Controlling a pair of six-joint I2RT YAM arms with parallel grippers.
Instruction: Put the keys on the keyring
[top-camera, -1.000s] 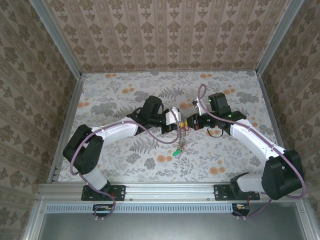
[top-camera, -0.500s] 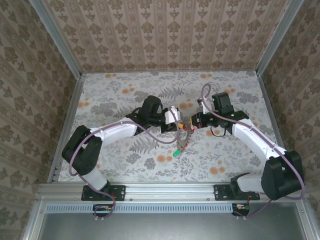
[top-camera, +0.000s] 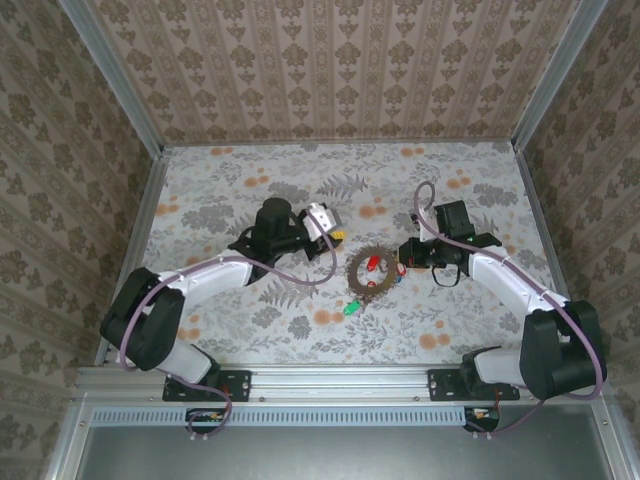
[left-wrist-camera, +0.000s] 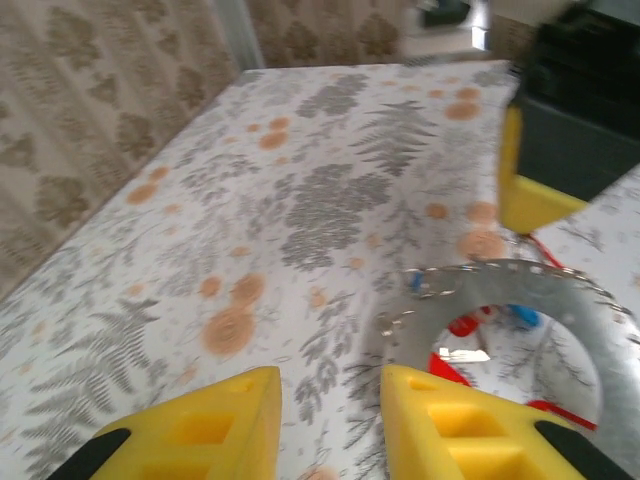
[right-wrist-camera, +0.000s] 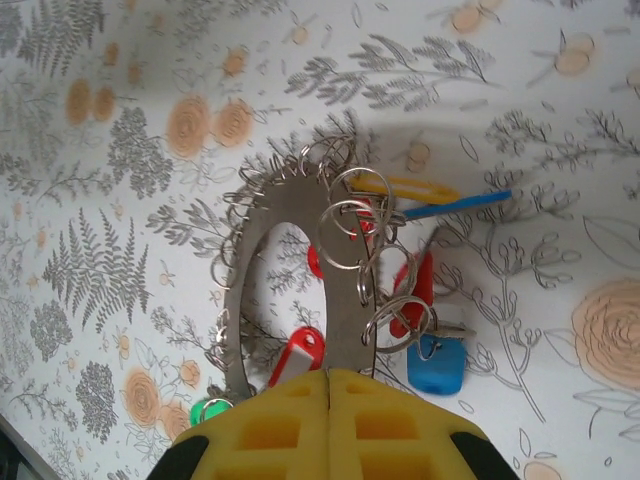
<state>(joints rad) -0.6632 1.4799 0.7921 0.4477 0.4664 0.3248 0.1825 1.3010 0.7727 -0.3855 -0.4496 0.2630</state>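
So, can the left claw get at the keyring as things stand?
Probably yes: the left claw is open and faces the keyring across bare table, nothing lying between; the right claw seems clamped on the ring's opposite edge, out of its path.

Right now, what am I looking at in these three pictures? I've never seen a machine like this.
These are two robot arms bolted side by side at the near edge of a flowery table. One picture looks down from above. The other two come from a small camera on each wrist, so each shows its own yellow fingers at the bottom. Held tilted over the table is a keyring: a toothed metal loop hung with small rings and coloured tags, such as a blue tag and a green tag. The right gripper is shut and seems to pinch the keyring's edge. The left gripper is open and holds nothing.
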